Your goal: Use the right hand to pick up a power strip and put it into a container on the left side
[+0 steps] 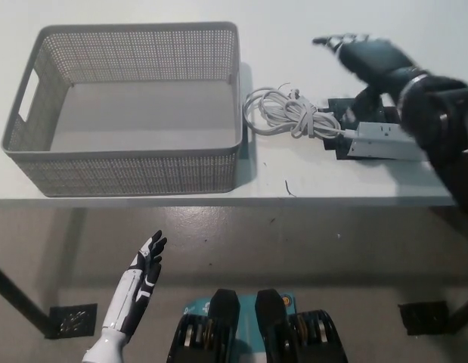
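The fingers (333,39) of the black right hand (367,54) are spread apart and hold nothing, reaching out above the white counter (309,185). The white power strip (381,141) lies on the counter nearer the robot than those fingers, partly hidden under the right forearm, on top of a flat black object (347,113). Its coiled white cord (283,115) sits just to the left of the fingers. Farther to their left stands the grey perforated basket (128,170), with nothing visible inside. The white left hand (147,266) hangs below the counter edge, fingers extended and holding nothing.
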